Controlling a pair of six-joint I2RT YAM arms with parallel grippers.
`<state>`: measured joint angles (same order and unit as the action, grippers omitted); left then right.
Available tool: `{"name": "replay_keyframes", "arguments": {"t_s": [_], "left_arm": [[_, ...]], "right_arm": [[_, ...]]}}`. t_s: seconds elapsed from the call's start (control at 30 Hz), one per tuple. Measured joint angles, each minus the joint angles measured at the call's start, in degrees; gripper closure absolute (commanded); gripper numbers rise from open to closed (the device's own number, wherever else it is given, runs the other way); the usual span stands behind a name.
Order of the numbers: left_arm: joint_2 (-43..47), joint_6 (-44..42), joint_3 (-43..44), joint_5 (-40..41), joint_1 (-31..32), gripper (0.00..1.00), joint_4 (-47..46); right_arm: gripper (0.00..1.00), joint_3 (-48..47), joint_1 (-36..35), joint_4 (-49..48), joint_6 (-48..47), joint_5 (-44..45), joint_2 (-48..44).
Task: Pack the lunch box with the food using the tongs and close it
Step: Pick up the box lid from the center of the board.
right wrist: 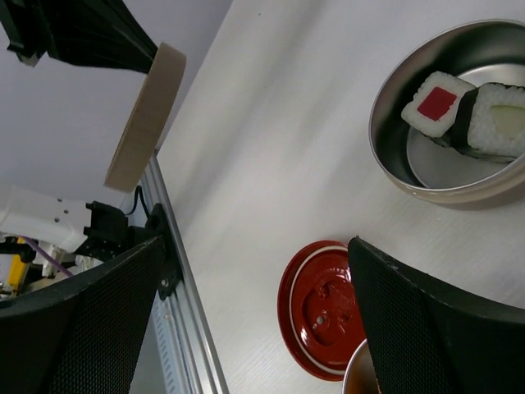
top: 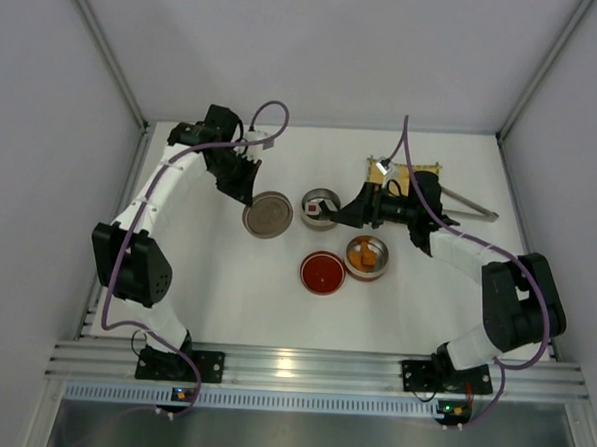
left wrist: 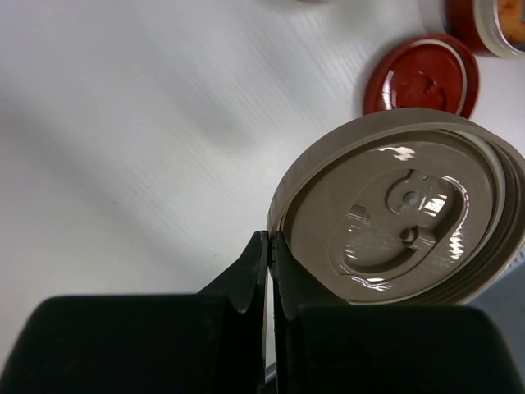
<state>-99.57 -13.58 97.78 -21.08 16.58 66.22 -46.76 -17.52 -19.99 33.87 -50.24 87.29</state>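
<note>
White desk (top: 274,302): left fingers (left wrist: 248,277) pinch the beige lid (left wrist: 402,217) by its rim, right fingers (right wrist: 426,328) spread empty beside the sushi rolls (right wrist: 467,115) in their mid-desk tin (right wrist: 394,164), tongs (top: 475,206) lie near the right edge; we fear that thin pinch lets the lid swing loose.

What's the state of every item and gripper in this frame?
beige lid: off the table, tilted, gripped at rim
left gripper: shut on beige lid
right gripper: open, empty
sushi tin: uncovered, two rolls inside
fried-food tin: uncovered, pieces inside
red lid: lying on table
tongs: lying unheld
</note>
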Motion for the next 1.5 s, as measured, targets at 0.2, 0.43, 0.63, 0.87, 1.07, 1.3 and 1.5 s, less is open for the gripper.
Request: {"name": "replay_keyframes", "arguments": {"t_s": [0.2,0.43,0.63,0.87,1.07,1.3,1.5], "left_arm": [[-0.46,2.01,4.42,-5.53,-5.79,1.00,0.98],[-0.33,4.33,-2.03,-24.90,-7.43,1.00,1.36],[0.13,4.37,-2.89,-35.30,-7.39,1.00,2.43],[1.20,2.91,-3.78,-42.58,-7.43,1.00,4.02],[2.23,3.67,-6.99,-45.51,-7.58,1.00,3.72],[4.33,9.60,-13.44,-48.52,-12.24,1.00,1.31],[9.99,23.08,-16.20,-36.48,-14.93,1.00,-3.10]], "right_arm": [[0.12,0.39,-0.13,-1.95,-0.07,-0.83,-0.70],[0.17,3.56,-1.90,-17.70,11.78,-3.98,0.52],[0.14,3.89,-5.75,-41.07,32.22,-4.04,8.52],[0.16,1.86,-10.54,-47.43,48.81,-2.86,18.29],[0.18,2.64,-12.72,-49.11,46.47,-1.03,15.21],[0.13,4.66,-15.26,-36.35,16.74,8.68,-6.49],[0.07,1.20,-14.88,-14.40,-10.01,21.90,-9.22]]}}
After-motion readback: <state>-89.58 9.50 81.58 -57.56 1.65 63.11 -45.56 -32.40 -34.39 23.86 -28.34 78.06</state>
